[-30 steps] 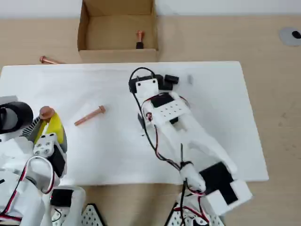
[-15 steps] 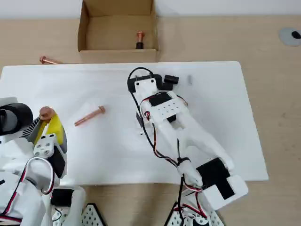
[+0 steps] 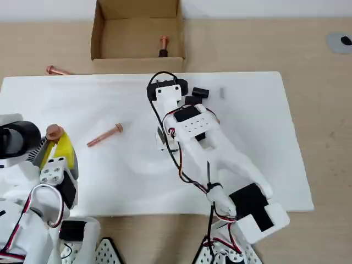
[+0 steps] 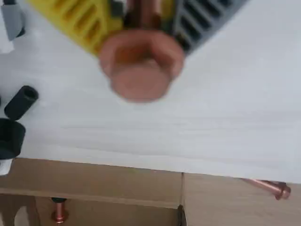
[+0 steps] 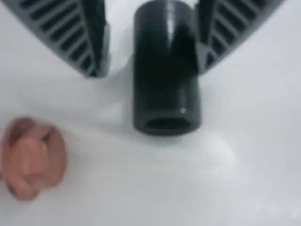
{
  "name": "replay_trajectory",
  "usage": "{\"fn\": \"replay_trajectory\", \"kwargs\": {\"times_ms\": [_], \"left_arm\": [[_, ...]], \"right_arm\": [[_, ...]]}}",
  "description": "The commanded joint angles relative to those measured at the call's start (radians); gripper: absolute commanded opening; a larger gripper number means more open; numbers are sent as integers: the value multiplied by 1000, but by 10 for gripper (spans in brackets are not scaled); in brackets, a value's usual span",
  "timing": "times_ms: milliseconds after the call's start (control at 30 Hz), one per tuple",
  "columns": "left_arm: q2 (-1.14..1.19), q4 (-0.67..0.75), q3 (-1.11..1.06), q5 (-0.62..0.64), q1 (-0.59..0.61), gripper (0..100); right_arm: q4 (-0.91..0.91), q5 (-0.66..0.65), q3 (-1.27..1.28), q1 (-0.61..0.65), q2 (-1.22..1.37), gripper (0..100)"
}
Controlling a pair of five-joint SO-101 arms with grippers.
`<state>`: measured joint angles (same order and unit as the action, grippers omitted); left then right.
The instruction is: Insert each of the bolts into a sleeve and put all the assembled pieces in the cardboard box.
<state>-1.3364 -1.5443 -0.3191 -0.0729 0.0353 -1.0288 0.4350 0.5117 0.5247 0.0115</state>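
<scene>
My left gripper at the near left of the white mat is shut on a copper bolt, head up, between its yellow and grey fingers. My right gripper is low over the middle of the mat, open, with a black sleeve lying between its fingers; one finger touches the sleeve and a gap shows at the other. A second black sleeve lies beyond the right arm. A loose bolt lies on the mat between the arms. The cardboard box at the far edge holds one assembled piece.
Another copper bolt lies on the bare wooden table left of the box, off the white mat. A bolt head rests on the mat close to the right gripper. A grey disc sits at the far right.
The right arm's wrist has shifted slightly away from me and to the left over the sleeve. The left arm has stayed still with its bolt.
</scene>
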Motion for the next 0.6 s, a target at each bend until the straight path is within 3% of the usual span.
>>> {"fn": "replay_trajectory", "kwargs": {"times_ms": [0, 233, 433, 567], "left_arm": [[-1, 18, 11, -25, -5, 9], [-1, 18, 11, -25, -5, 9], [-1, 20, 12, -25, -5, 9], [-1, 20, 12, -25, -6, 9]], "right_arm": [[8, 0, -31, -10, 1, 159], [-77, -3, -30, -5, -2, 159], [-71, -117, -18, -4, 48, 154], [-69, -146, -33, -4, 124, 61]]}}
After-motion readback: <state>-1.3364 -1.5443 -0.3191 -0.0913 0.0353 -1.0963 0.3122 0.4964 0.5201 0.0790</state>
